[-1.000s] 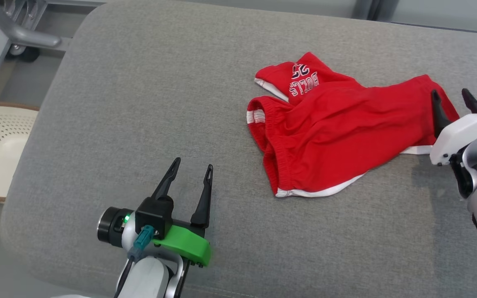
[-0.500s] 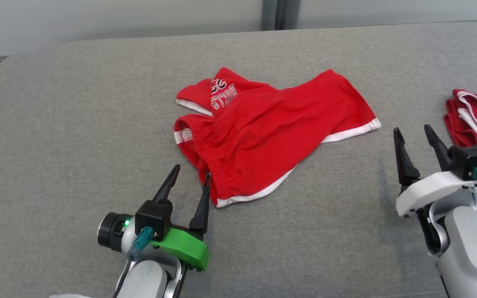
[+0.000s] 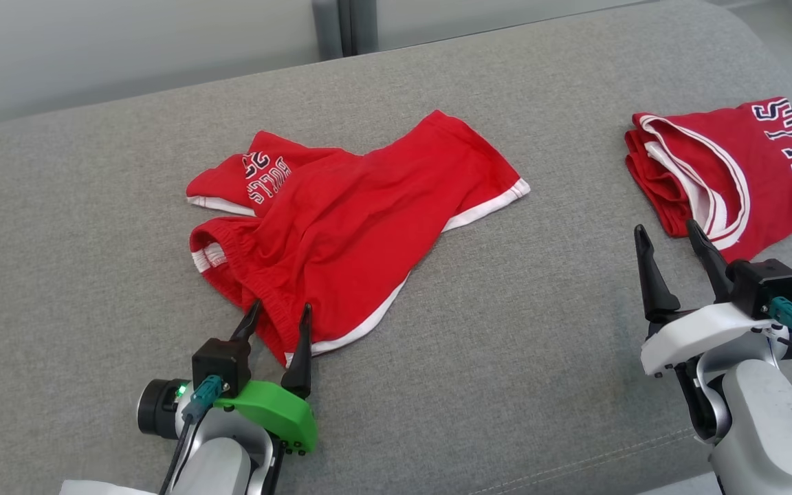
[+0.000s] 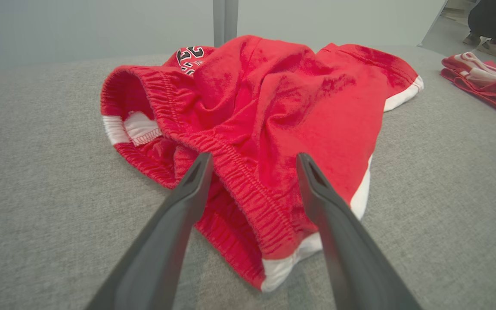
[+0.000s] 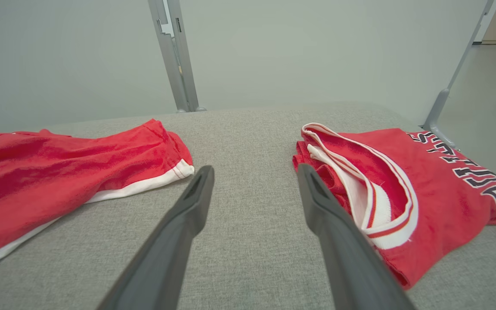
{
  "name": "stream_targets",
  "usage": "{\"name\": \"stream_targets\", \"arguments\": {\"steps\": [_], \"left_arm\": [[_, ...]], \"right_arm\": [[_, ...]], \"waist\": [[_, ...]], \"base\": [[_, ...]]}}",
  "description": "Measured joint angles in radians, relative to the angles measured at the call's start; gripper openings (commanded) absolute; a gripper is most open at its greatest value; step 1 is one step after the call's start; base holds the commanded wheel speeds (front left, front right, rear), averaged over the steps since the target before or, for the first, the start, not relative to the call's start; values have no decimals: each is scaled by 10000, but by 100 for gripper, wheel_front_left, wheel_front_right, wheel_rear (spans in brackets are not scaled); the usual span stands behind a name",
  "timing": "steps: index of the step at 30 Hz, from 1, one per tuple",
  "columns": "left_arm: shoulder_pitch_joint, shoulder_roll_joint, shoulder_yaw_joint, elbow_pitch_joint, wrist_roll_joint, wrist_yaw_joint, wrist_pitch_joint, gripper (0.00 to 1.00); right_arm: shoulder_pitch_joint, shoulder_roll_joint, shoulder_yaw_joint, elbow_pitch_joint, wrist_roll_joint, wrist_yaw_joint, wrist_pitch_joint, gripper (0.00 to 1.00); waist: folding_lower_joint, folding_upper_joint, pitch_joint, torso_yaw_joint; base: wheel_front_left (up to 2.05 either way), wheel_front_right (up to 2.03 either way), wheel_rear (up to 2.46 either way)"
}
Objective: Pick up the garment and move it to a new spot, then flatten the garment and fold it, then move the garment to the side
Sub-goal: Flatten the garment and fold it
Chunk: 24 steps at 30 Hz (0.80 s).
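The garment, crumpled red shorts [image 3: 348,220] with white trim and an elastic waistband, lies on the grey cushion [image 3: 506,344] left of centre. My left gripper [image 3: 282,306] is open at the shorts' near corner. In the left wrist view its fingers straddle the waistband [image 4: 248,189] of the shorts [image 4: 282,99], left gripper [image 4: 254,156] holding nothing. My right gripper [image 3: 665,228] is open and holds nothing, just in front of a folded red jersey [image 3: 746,172]. The right wrist view has the right gripper [image 5: 254,168] over bare cushion between the shorts [image 5: 58,168] and the jersey [image 5: 424,185].
The folded jersey [image 4: 485,86] with dark lettering lies near the cushion's right end. A pale wall with a grey metal post [image 5: 175,56] stands behind the cushion. Bare grey cushion runs between the two garments and along the near edge.
The head camera has swung right, bringing the folded jersey into view. My left gripper now straddles the shorts' near corner. My right gripper has left the shorts' right end and stands by the jersey.
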Motion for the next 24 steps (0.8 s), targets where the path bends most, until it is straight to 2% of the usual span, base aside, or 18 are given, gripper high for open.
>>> {"name": "stream_targets", "arguments": {"steps": [7,15,20,21,22,23,24], "left_arm": [[-205,2,203,376,-98,40,0,100],[-239,2,418,512,-173,360,0,100],[-216,2,-29,491,-203,13,0,100],[-219,2,-102,493,-263,-46,0,96],[-226,0,-136,500,-299,-75,0,53],[-244,0,-159,512,-355,-96,0,30],[-272,0,-196,516,-362,-171,0,0]], "right_arm": [[-6,36,-21,13,8,0,0,100],[-34,75,-50,38,88,0,0,100],[-33,98,-13,107,100,0,0,100],[-34,104,6,117,100,0,0,100],[-35,113,23,127,102,0,0,100],[-37,123,42,140,104,0,0,100],[-44,136,63,150,132,0,0,100]], "waist": [[0,0,141,-227],[0,0,186,-209],[0,0,159,-142],[0,0,153,-133],[0,0,147,-130],[0,0,143,-136],[0,0,138,-146]], "base": [[0,0,0],[0,0,0],[0,0,0],[0,0,0],[0,0,0],[0,0,0],[0,0,0]]}}
